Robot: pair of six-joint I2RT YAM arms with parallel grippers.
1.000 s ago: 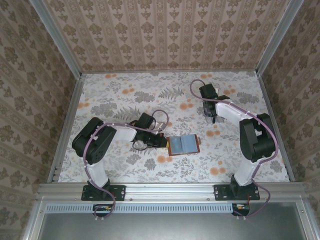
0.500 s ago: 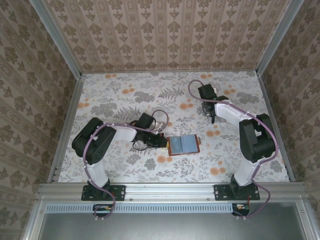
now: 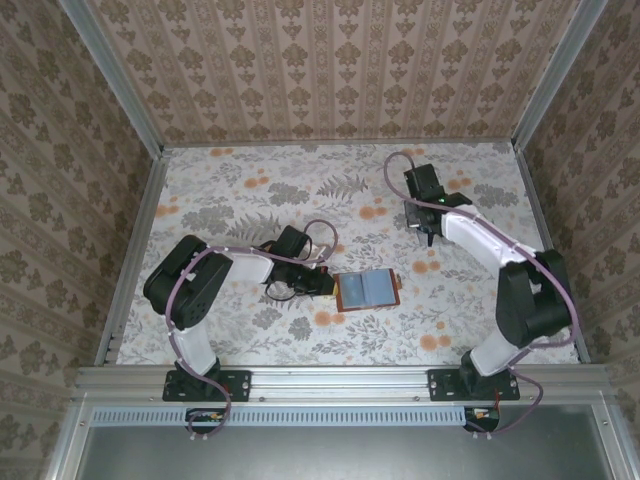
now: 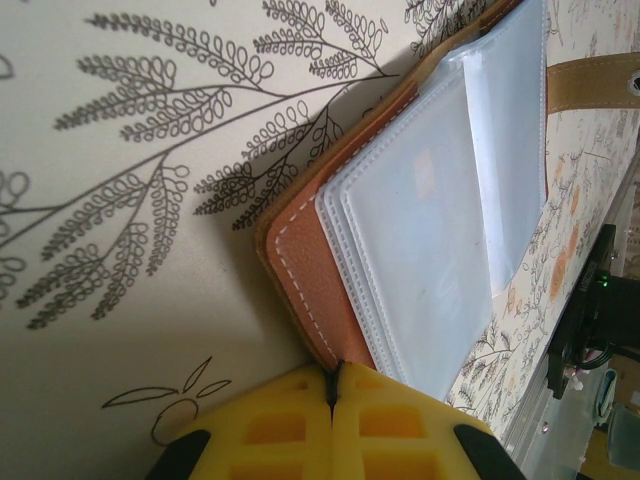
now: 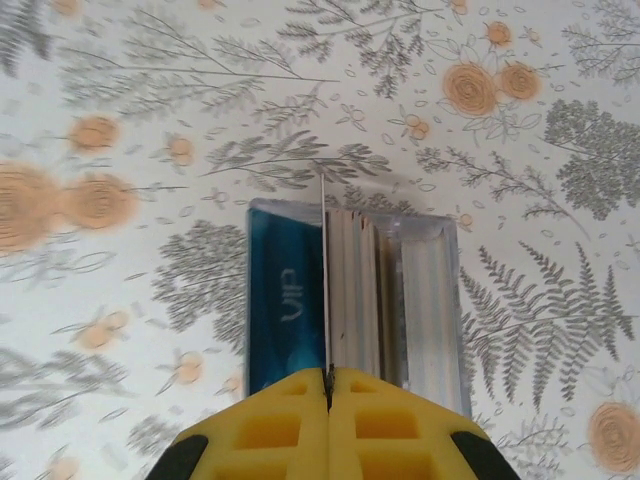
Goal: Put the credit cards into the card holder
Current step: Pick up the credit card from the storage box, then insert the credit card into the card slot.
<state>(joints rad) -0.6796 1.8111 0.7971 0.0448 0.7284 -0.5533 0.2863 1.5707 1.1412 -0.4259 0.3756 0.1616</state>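
Observation:
The card holder (image 3: pixel 367 290) lies open on the floral table, its clear sleeves (image 4: pixel 420 230) facing up and its strap (image 4: pixel 590 85) off the far side. My left gripper (image 3: pixel 322 284) is shut on its brown leather left edge (image 4: pixel 300 270). My right gripper (image 3: pixel 428 237) is at the back right. In the right wrist view it (image 5: pixel 326 376) is shut on one thin credit card (image 5: pixel 323 280), seen edge-on. Beneath it are a blue card marked VIP (image 5: pixel 285 300) and a stack of pale cards (image 5: pixel 355 290).
A clear plastic box (image 5: pixel 430 300) holds the remaining cards. Patterned walls and aluminium rails (image 3: pixel 130 260) enclose the table on three sides. The right arm's base (image 4: pixel 590 330) stands beyond the holder in the left wrist view.
The right gripper has closed on a card. The right arm's elbow has swung out to the right. The left arm and the card holder have not moved.

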